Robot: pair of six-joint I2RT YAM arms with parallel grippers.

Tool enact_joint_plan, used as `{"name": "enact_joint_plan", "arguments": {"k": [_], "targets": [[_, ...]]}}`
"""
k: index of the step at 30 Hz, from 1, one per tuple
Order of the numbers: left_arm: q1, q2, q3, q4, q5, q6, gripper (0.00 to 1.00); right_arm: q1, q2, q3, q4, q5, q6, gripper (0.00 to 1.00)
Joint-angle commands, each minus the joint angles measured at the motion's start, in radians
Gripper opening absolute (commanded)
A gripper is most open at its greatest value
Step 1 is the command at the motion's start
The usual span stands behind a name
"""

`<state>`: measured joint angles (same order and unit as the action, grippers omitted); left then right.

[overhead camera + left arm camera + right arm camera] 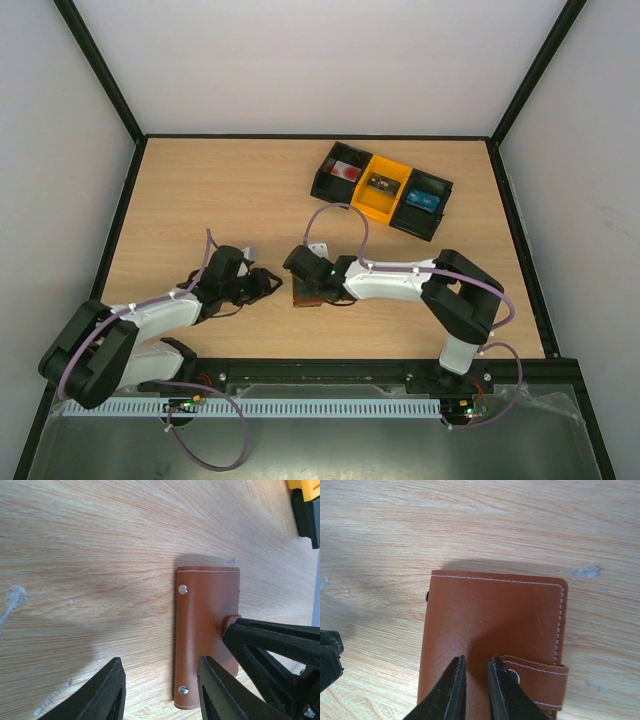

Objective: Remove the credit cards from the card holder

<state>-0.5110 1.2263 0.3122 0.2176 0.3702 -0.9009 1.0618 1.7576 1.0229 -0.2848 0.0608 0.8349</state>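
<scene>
The brown card holder (311,294) lies closed and flat on the wooden table, its snap tab (540,678) fastened. No credit cards show; they are hidden inside or out of view. My right gripper (476,666) stands over the holder (492,622) with its tips on the leather just left of the tab, the jaws a narrow gap apart and holding nothing. My left gripper (160,682) is part open and low, just left of the holder (207,630); its right finger (216,692) overlaps the holder's riveted spine edge. The right gripper's fingers (272,642) sit by the tab.
A black-and-yellow tray of bins (380,190) with small items stands at the back right; its corner shows in the left wrist view (306,505). Black frame walls bound the table. Cables loop over both arms.
</scene>
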Motion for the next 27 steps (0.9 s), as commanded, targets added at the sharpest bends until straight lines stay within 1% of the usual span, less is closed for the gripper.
{"name": "enact_joint_plan", "arguments": {"k": [1, 8, 12, 15, 21, 27], "targets": [[0.005, -0.037, -0.014, -0.005, 0.030, 0.033, 0.42, 0.001, -0.061, 0.015, -0.089, 0.080, -0.022, 0.13], [0.005, -0.052, -0.020, 0.004, 0.040, 0.035, 0.44, 0.002, -0.028, 0.018, -0.115, 0.102, -0.005, 0.13], [0.005, -0.040, -0.030, 0.017, 0.049, 0.033, 0.44, 0.003, -0.017, 0.007, -0.089, 0.082, 0.008, 0.14], [0.005, -0.033, -0.034, 0.028, 0.059, 0.030, 0.44, 0.002, -0.001, 0.006, -0.089, 0.091, 0.013, 0.16], [0.005, -0.029, -0.033, 0.035, 0.071, 0.022, 0.45, 0.002, 0.029, -0.012, -0.053, 0.046, 0.012, 0.19], [0.005, -0.034, -0.032, 0.032, 0.072, 0.020, 0.46, 0.002, 0.022, -0.011, -0.082, 0.071, 0.013, 0.21]]}}
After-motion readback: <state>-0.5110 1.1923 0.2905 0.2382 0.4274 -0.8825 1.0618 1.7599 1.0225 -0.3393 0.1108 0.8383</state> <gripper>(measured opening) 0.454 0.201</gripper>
